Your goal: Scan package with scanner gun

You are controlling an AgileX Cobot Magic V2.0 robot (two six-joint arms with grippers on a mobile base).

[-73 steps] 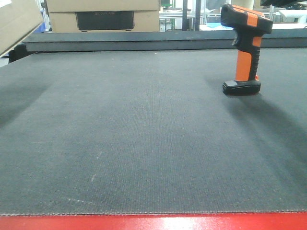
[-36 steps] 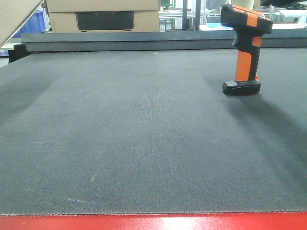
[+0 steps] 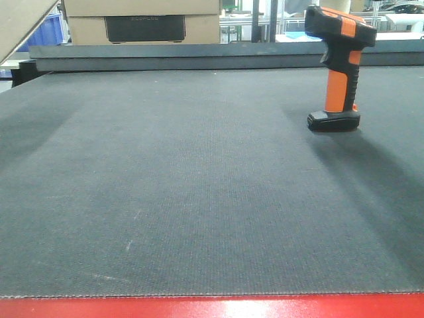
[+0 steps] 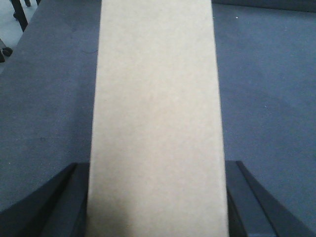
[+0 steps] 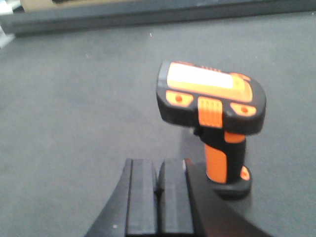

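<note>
The package (image 4: 157, 89), a plain brown cardboard box, fills the middle of the left wrist view. My left gripper (image 4: 157, 170) is shut on it, one dark finger pressed against each side. No label shows on the side facing the camera. In the front view only a corner of the package (image 3: 20, 20) shows, at the top left. The scanner gun (image 3: 338, 66), orange and black, stands upright on its flat base at the right of the dark mat. In the right wrist view my right gripper (image 5: 158, 165) is shut and holds nothing, with the scanner gun (image 5: 212, 98) just ahead and to its right.
Larger cardboard boxes with a dark panel (image 3: 142, 26) stand behind a raised dark ledge (image 3: 199, 56) at the back. A blue bin (image 3: 43, 33) sits at the back left. The mat (image 3: 199, 185) ends at a red front edge (image 3: 212, 308).
In the front view the package has moved up and to the left, and less of it now shows in the corner. The scanner gun has not moved.
</note>
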